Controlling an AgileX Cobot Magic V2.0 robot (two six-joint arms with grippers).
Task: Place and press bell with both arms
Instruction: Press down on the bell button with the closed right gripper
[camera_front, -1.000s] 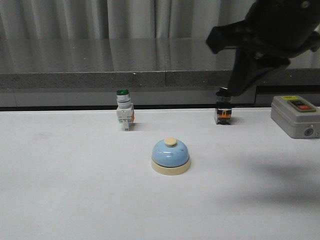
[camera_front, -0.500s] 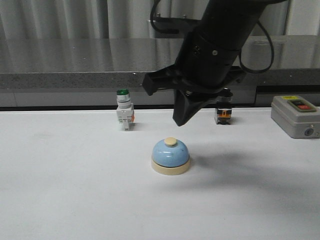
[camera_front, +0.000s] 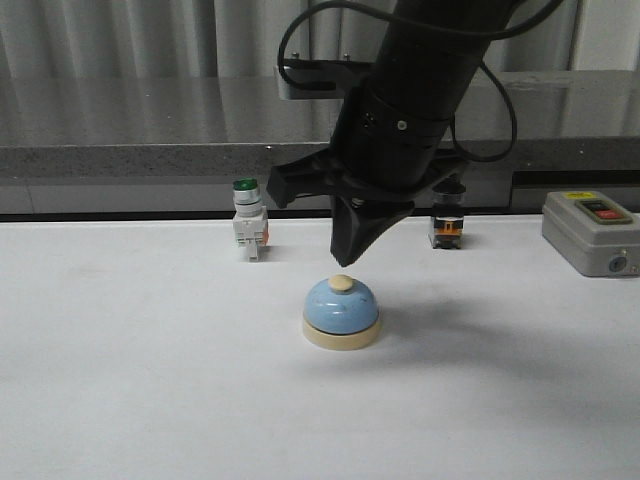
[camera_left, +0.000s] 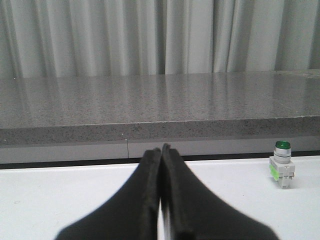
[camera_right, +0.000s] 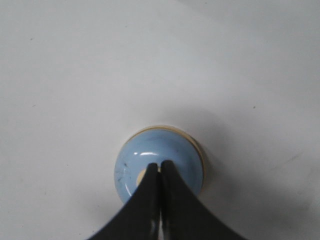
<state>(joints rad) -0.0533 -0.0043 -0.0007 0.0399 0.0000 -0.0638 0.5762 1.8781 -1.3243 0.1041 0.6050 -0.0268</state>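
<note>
The light-blue bell (camera_front: 341, 312) with a cream base and cream top button rests on the white table near its middle. My right gripper (camera_front: 342, 260) hangs point-down just above the button, shut and empty; whether the tip touches the button cannot be told. Seen from the right wrist, the shut gripper (camera_right: 160, 163) covers most of the button on the bell (camera_right: 175, 152). My left gripper (camera_left: 161, 148) is shut with nothing in it, low over the table, and does not appear in the front view. The bell is out of the left wrist view.
A green-capped white switch (camera_front: 248, 220) stands behind the bell to the left, also seen as the switch (camera_left: 281, 163) from the left wrist. A black-capped switch (camera_front: 446, 226) stands behind right. A grey control box (camera_front: 592, 232) sits at the right edge. A grey stone ledge (camera_front: 160, 150) borders the table's back.
The right arm swung in from the upper right, moved left and came down until its shut tip hangs just above the bell's button. The bell has not moved.
</note>
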